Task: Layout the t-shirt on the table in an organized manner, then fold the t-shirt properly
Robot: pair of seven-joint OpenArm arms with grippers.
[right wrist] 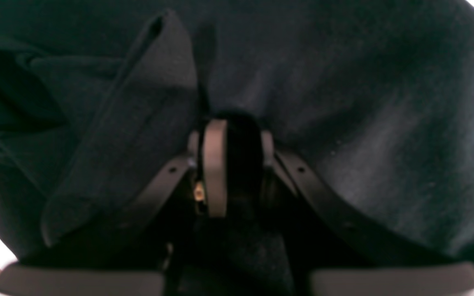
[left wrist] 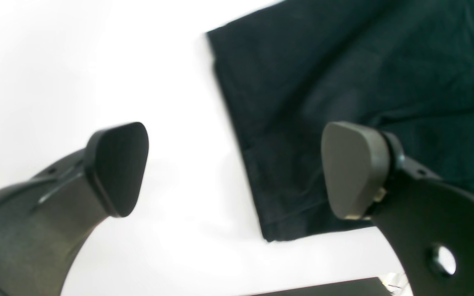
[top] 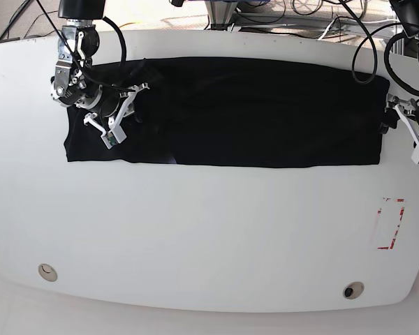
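We find the t-shirt (top: 251, 112) lying as a long band from 9 to 3 o'clock across the tabletop (top: 209, 237), the right hand (right wrist: 233, 164) pinched on cloth at its 9 o'clock end, the left hand (left wrist: 233, 168) spread wide, empty, just past its 3 o'clock edge.

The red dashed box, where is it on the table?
In the base view the red dashed box is near the right edge of the table, below the t-shirt and above a small round hole.
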